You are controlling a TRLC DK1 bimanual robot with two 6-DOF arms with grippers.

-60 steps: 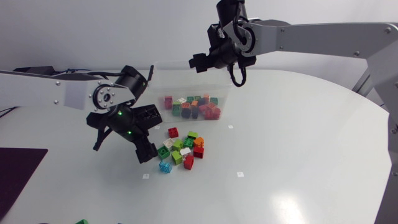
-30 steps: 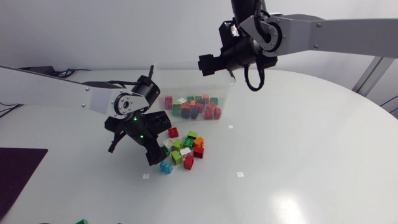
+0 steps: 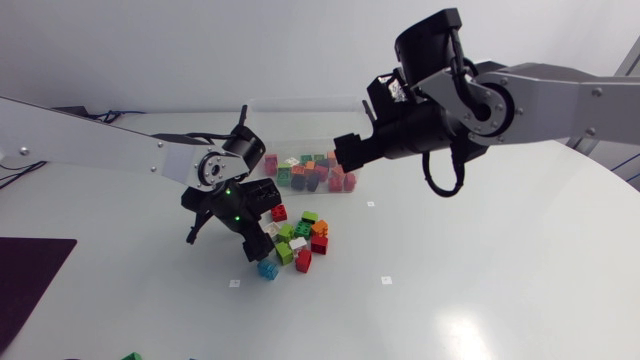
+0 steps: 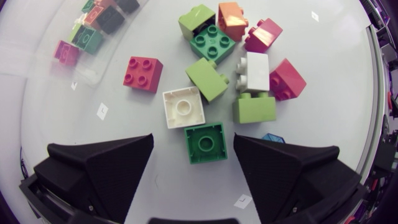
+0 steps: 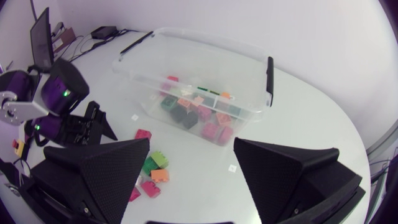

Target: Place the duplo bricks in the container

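Loose duplo bricks [image 3: 297,240] lie in a pile in front of the clear container [image 3: 262,120], which holds several bricks [image 3: 310,172]. My left gripper [image 3: 222,238] hangs open over the pile's near-left edge. In the left wrist view a dark green brick [image 4: 205,142] lies between the open fingers [image 4: 112,163] of the left gripper [image 4: 193,149], touching neither. Just ahead lie a white brick [image 4: 183,107] and a light green one [image 4: 207,78]. My right gripper [image 3: 342,152] is open and empty by the container's right end. Seen from its wrist, the right gripper [image 5: 191,149] hovers in front of the container [image 5: 264,102].
A red brick [image 4: 143,73] lies alone between the pile and the container. A blue brick [image 3: 266,268] is at the pile's near edge. A dark mat [image 3: 25,275] covers the table's left edge, and a green brick [image 3: 131,356] sits at the front edge.
My left gripper has slid right and down onto the pile's edge. The right arm has swung right and lower, from the container's far side to its right end.
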